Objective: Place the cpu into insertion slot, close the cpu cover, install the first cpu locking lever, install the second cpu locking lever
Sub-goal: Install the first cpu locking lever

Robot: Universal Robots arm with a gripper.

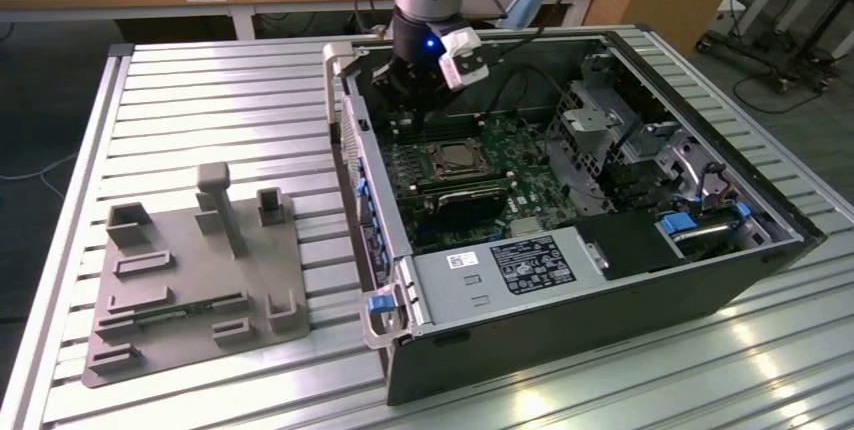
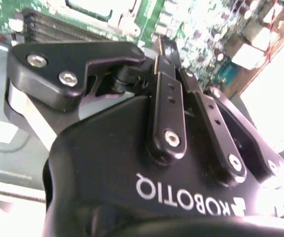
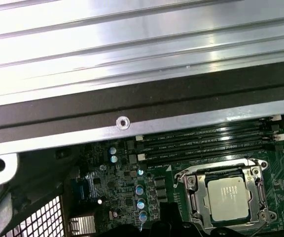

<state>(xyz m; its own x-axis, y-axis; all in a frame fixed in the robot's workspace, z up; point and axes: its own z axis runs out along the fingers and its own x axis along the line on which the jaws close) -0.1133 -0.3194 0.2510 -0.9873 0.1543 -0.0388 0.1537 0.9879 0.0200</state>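
Note:
The cpu (image 3: 229, 195), a silvery square chip, lies in the insertion slot (image 3: 187, 178) on the green motherboard. The cpu cover (image 3: 197, 193), a thin silver frame, lies flat around the chip. In the exterior view the slot (image 1: 461, 158) sits mid-board inside the open computer case. My gripper (image 1: 407, 100) hangs inside the case near its far wall, above the memory slots and clear of the slot. Its black body and linkages (image 2: 169, 98) show in the second wrist view. Thin wire levers run along the socket's edges; I cannot tell whether they are latched.
The case's far wall (image 3: 132, 94) is close to the gripper. Long memory slots (image 3: 206, 143) lie between that wall and the socket. A silver-grey labelled box (image 1: 527, 265) and drive cages (image 1: 607, 125) crowd the case. A grey fixture plate (image 1: 200, 280) sits at the exterior view's left.

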